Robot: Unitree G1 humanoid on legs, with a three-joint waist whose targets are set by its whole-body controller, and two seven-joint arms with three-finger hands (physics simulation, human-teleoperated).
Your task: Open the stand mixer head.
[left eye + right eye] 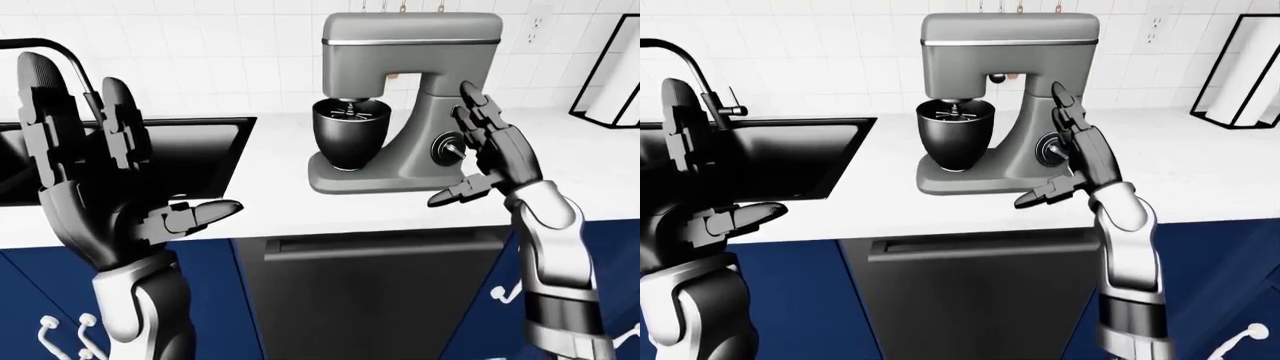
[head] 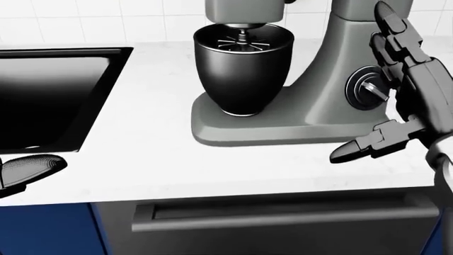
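Observation:
A grey stand mixer (image 1: 395,161) stands on the white counter, its head (image 1: 412,46) down over a black bowl (image 1: 351,135) with the beater inside. A round knob (image 2: 366,87) sits on the mixer's column. My right hand (image 1: 482,157) is open, fingers upright just right of the column beside the knob, thumb pointing left over the counter near the base; whether it touches the mixer is unclear. My left hand (image 1: 110,187) is open and raised at the left, well short of the mixer, holding nothing.
A black sink (image 1: 215,150) with a faucet (image 1: 695,71) lies left of the mixer. A paper-towel holder (image 1: 612,82) stands at the far right. Below the counter (image 2: 155,159) is a dark dishwasher front with a handle (image 2: 283,212), between blue cabinets.

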